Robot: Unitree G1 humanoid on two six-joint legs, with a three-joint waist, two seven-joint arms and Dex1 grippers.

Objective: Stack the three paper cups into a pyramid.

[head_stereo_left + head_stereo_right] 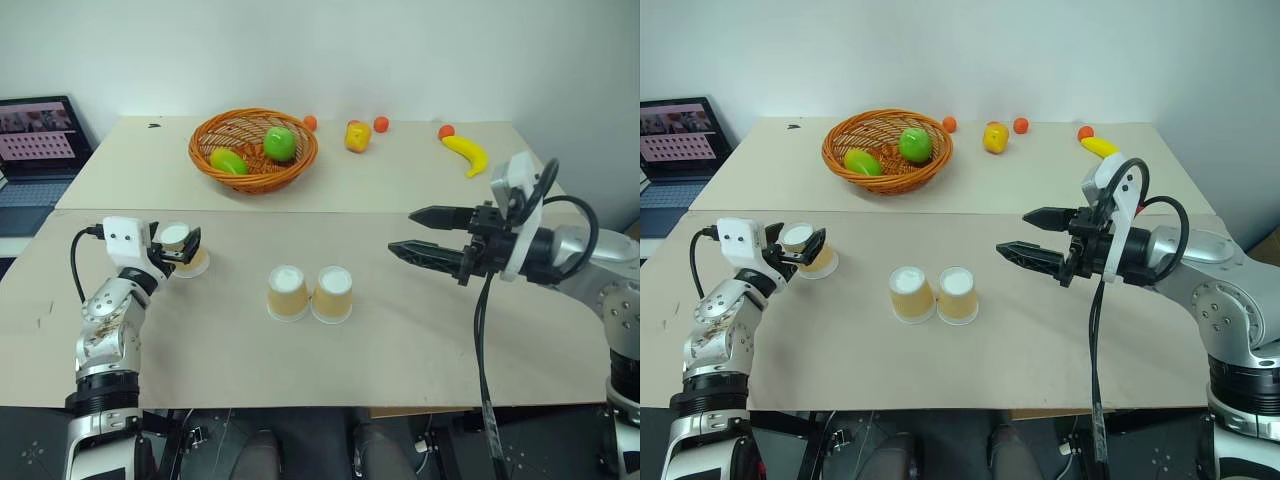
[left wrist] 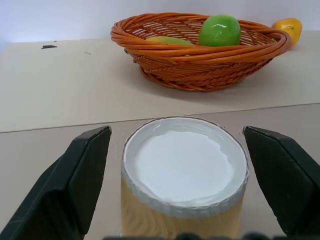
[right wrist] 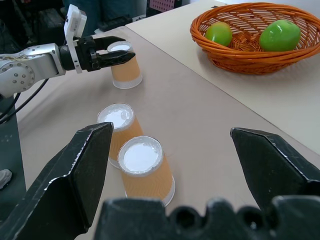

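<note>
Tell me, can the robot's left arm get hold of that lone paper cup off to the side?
Probably yes. The left gripper is open, with a finger on either side of the upside-down lone cup, and nothing stands between them. The pair of cups stands well apart, so closing looks unobstructed.

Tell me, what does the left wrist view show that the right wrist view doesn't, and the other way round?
Left wrist view alone: the third cup seen close, upside down, between the left gripper's open fingers, with a gap on each side, plus a yellow fruit behind the basket.

Right wrist view alone: the two cups standing side by side upside down, the right gripper open above the table, and the left arm reaching that third cup.

Both: the wicker basket, its green fruit, and the beige table.
</note>
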